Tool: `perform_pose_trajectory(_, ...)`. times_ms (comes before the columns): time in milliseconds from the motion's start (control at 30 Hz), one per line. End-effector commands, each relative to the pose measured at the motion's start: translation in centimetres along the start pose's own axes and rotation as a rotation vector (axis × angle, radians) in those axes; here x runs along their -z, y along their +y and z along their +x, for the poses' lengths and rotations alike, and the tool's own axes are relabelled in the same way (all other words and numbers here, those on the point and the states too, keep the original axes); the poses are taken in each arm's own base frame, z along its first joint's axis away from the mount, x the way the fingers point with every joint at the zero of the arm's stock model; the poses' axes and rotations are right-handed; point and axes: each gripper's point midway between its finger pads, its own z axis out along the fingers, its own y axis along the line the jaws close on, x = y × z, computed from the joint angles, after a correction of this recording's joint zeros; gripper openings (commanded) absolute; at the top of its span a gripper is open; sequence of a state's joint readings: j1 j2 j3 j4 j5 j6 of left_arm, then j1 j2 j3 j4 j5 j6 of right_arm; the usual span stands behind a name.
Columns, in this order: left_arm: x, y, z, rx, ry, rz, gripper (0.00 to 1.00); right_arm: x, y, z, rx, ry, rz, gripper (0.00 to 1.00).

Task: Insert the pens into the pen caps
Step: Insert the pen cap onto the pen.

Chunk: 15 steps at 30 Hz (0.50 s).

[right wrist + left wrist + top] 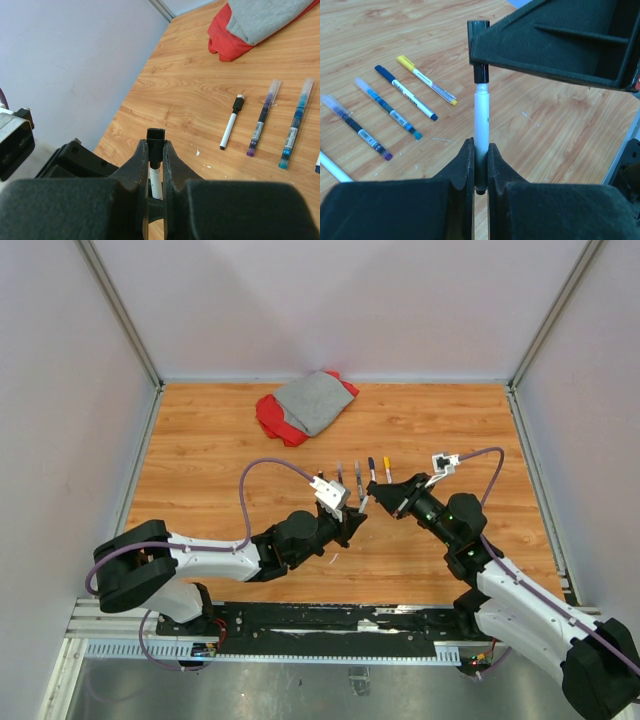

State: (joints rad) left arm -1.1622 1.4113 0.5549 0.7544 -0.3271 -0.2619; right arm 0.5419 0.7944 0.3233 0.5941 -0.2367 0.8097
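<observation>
Left hand point(480, 165) pinches the dark bottom end of a thin white pen point(481, 115) and holds it upright above the desk point(560, 135). The pen's top end meets a small black cap point(155, 135). The right hand point(155, 155) squeezes that cap between its black fingers point(175, 170). Other pens point(387, 107) lie side by side on the smooth brown wood. Plain pale walls point(330, 300) stand round the desk. A red and grey cloth point(305, 405) sits crumpled at the back.

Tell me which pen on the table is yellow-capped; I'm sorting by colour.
The yellow-ended pen, rightmost of the row in the left wrist view. The dark blue pen beside it and the rest show no yellow.
</observation>
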Motion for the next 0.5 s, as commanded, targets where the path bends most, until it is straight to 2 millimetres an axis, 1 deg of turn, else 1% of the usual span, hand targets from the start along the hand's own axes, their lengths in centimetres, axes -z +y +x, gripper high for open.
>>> perform_pose_trajectory(0,-0.2,-0.8,-0.9,-0.008,-0.032,0.021,0.0,0.1,0.9,0.6,0.0,0.013,-0.059,0.0)
perform_pose_trajectory(200,-0.3,-0.7,-0.8,-0.007,-0.032,0.016,0.01,0.1,1.1,1.2,0.005,0.028,-0.074,0.01)
perform_pose_trajectory(467,-0.1,-0.4,-1.0,0.006,-0.041,0.001,0.01,0.3,0.2,2.8,-0.003,0.047,-0.044,0.01)
